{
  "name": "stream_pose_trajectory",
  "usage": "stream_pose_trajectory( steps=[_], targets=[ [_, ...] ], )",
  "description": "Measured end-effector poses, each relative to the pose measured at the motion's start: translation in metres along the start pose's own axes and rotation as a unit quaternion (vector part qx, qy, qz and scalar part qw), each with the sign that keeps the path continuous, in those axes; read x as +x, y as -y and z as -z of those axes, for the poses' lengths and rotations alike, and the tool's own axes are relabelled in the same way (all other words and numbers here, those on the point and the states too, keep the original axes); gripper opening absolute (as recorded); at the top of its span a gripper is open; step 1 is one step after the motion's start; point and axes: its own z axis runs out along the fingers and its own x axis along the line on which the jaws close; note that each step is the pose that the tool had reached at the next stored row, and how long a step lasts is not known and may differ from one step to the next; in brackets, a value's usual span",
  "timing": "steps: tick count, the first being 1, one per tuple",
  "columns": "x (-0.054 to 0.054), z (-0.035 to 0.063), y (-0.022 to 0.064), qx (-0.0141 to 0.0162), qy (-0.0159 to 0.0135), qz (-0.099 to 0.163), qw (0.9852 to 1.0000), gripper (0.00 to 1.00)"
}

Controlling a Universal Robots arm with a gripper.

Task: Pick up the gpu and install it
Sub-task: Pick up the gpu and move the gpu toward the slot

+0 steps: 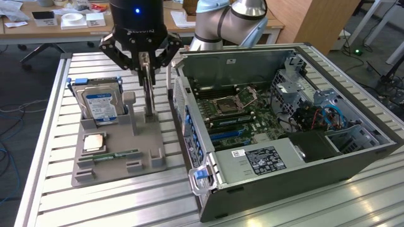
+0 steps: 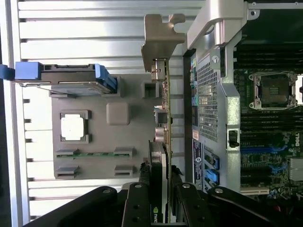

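The claw [image 1: 145, 60] [image 2: 160, 185] is clamped, partway closed, on the upright gpu [image 1: 149, 94] [image 2: 159, 40].

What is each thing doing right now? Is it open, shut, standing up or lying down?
tool: shut on the gpu
gpu: upright on edge, at the grey holder
hard drive: standing upright in the grey holder
processor chip: lying flat in its pocket
computer case: side open, motherboard showing
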Motion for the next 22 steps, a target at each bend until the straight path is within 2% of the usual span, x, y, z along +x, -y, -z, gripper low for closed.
stream_pose_trajectory(
  steps=[6,16,22],
  targets=[
    [0.000,0.0171,-0.0008,-0.0001,0.0000,0.000,1.0000,0.27],
    [0.000,0.0182,-0.0008,-0.0001,0.0000,0.000,1.0000,0.27],
    [-0.001,0.0269,-0.0012,-0.0003,0.0000,0.000,1.0000,0.27]
  ],
)
